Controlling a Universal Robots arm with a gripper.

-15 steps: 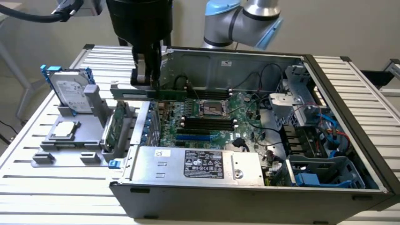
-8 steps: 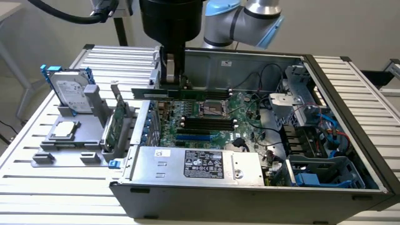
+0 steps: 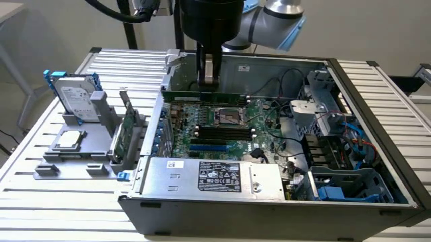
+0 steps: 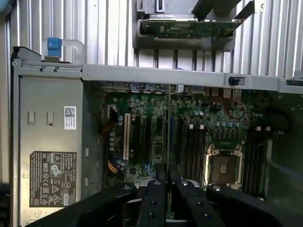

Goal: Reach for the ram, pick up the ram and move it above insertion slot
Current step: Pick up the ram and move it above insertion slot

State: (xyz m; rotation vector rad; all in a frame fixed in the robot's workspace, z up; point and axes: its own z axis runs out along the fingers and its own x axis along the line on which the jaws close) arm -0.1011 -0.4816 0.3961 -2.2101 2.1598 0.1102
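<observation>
Nearest, at the lower centre of the exterior view, the silver power supply (image 3: 212, 179) with its label lies along the front of the open computer case (image 3: 377, 212), which rests on the slatted surface (image 3: 60, 206). Behind it, mid-frame, the motherboard (image 3: 222, 133) shows its dark memory slots (image 3: 221, 132) and the CPU socket (image 3: 229, 117) just beyond them. At the left of the frame a grey fixture (image 3: 74, 166) stands outside the case, keeping a hard drive (image 3: 72, 98) and a taller green card (image 3: 125, 132) upright, probably so each can be taken from above.

Farther back, in the upper middle, the hand (image 3: 208, 83) hangs from the arm, clenched on the ram (image 3: 202, 95). The stick is held level and on edge over the board, above the socket area and clear of the slots; that attitude seems meant to match a slot's long line. In the wrist view the ram's edge (image 4: 168, 142) runs as a thin line between the fingers (image 4: 154, 208).
</observation>
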